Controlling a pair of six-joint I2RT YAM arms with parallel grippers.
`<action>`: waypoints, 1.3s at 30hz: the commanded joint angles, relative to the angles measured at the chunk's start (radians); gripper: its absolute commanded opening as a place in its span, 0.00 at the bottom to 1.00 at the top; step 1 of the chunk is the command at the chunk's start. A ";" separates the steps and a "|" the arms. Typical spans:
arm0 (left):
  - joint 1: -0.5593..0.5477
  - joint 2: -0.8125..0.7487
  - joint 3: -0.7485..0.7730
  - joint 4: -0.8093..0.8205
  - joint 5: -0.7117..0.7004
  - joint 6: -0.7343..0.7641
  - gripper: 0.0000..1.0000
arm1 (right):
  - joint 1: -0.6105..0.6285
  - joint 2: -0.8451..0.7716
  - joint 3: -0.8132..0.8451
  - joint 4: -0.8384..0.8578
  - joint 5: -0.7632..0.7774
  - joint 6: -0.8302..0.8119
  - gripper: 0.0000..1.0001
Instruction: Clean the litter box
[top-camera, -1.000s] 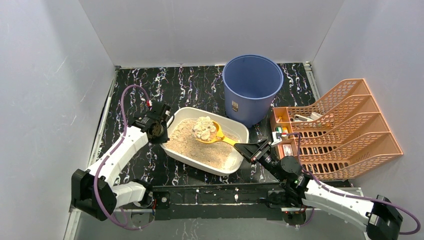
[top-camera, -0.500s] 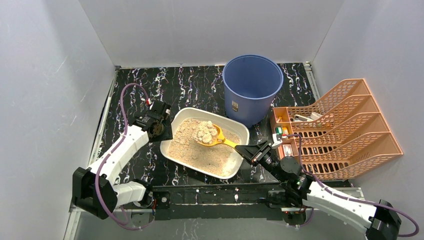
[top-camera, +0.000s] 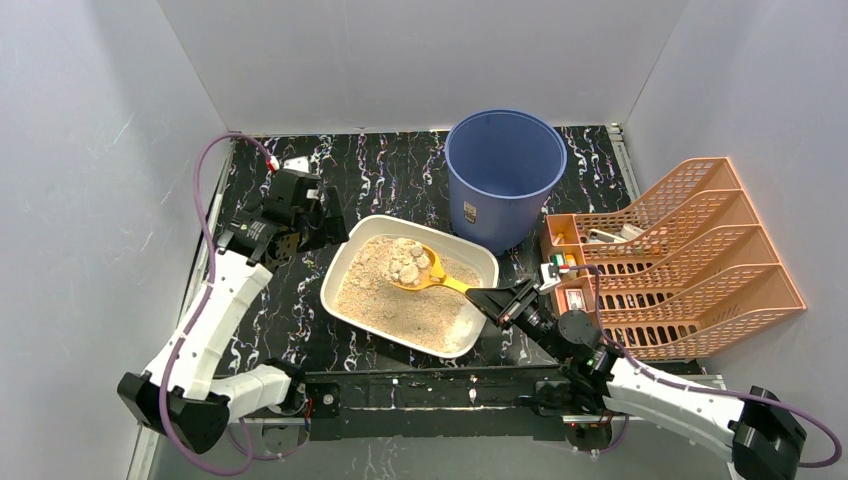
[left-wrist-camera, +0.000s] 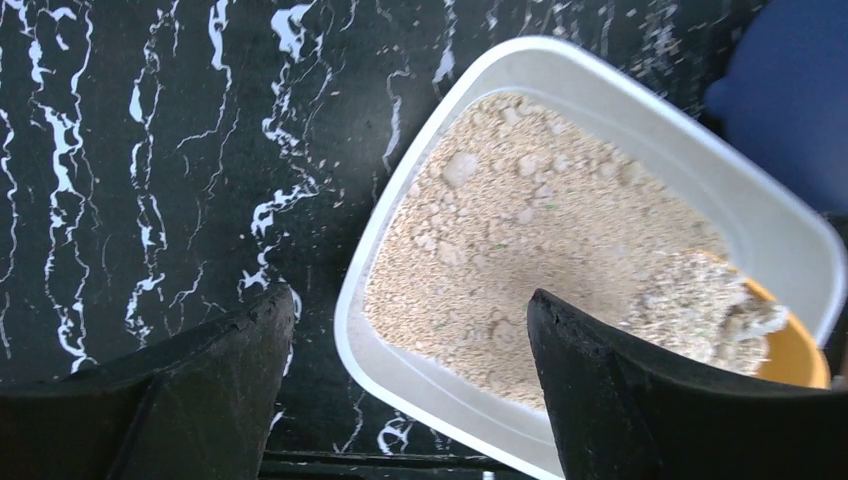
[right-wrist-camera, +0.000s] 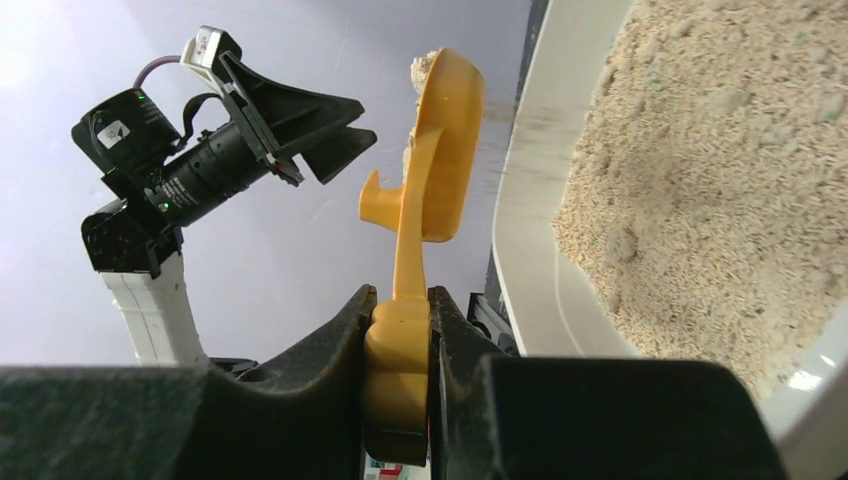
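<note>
Litter box (top-camera: 335, 285): middle of the table (top-camera: 400, 170), toward its near edge (tan litter inside).
Left gripper (left-wrist-camera: 410, 300): fingers wide apart, by the box's far-left corner.
Right gripper (right-wrist-camera: 398, 310): clamped on the yellow scoop (right-wrist-camera: 440, 140) handle, clumps aboard.

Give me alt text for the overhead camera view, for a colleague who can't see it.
The right claw grips a yellow scoop heaped with clumps over the sandy litter box. The left claw hangs open beside the box's far-left corner. A blue bucket stands behind the box, an orange rack to its right.
</note>
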 joint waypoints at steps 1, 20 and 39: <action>0.000 -0.040 0.096 -0.066 0.041 -0.005 0.88 | -0.003 0.061 -0.025 0.262 -0.058 -0.056 0.01; 0.000 -0.089 0.210 -0.116 0.061 0.000 0.98 | -0.012 0.111 0.068 0.344 -0.144 -0.061 0.01; 0.000 -0.088 0.241 -0.114 0.080 0.003 0.98 | -0.025 0.071 0.049 0.343 -0.093 0.018 0.01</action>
